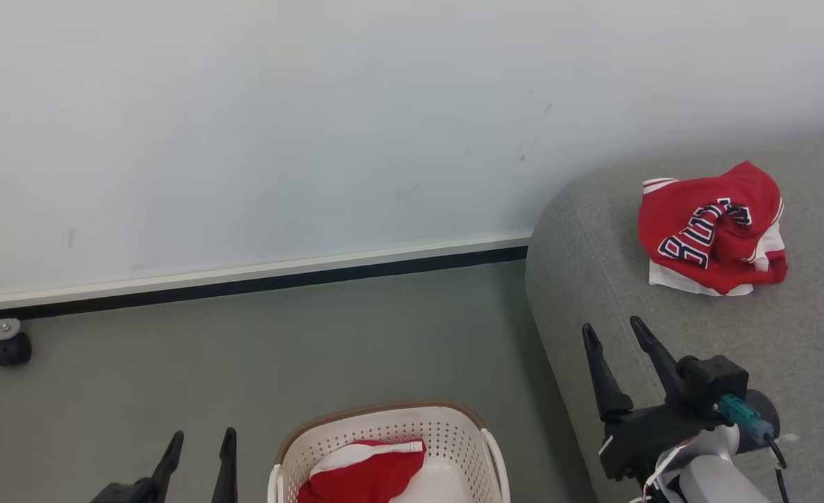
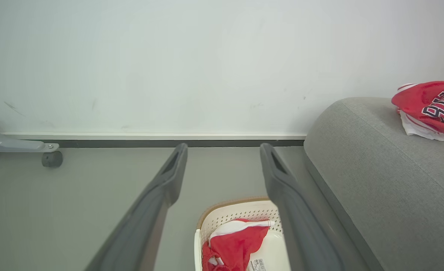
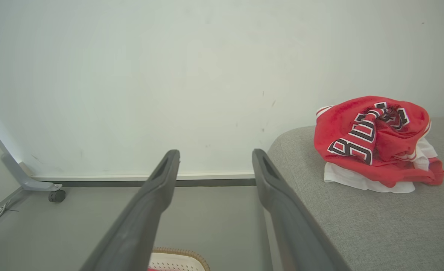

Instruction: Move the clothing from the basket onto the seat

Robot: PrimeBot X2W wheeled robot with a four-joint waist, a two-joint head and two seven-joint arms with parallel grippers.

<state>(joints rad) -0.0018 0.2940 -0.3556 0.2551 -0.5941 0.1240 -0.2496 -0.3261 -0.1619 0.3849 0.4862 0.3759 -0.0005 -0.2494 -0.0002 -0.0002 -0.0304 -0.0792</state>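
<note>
Left gripper: the left gripper (image 1: 204, 434), with two long dark fingers, is seen at 7 o'clock in the head view. Its jaws are spread wide and nothing is held between them.
Right gripper: the right gripper (image 1: 611, 325) is seen at 4 o'clock in the head view, pictured against the grey upholstery. Its jaws are likewise parted and empty.
Basket: a cream-white oval plastic laundry basket (image 1: 454, 429) with perforated sides and a brown woven-look rim is set on the floor at 6 o'clock, just beside the rounded end of the seat. A barcode sticker (image 2: 257, 264) is seen on it in the left wrist view.
Clothing in basket: a crumpled red garment with a white band (image 1: 363, 471) is lodged inside the basket, towards its 7 o'clock side.
Clothing on seat: a bundled red sports jersey with black-and-white block lettering and white lining (image 1: 712, 230) is laid on the seat at 2 o'clock, well apart from both grippers.
Seat: a large grey fabric-upholstered sofa with a rounded edge (image 1: 593, 265) is shown from 2 to 5 o'clock.
Surroundings: a grey floor (image 1: 314, 335) is bounded by a pale wall (image 1: 244, 140) with a white skirting board (image 1: 244, 274). A black caster wheel (image 1: 12, 349) on a grey metal bracket is seen at 9 o'clock.
</note>
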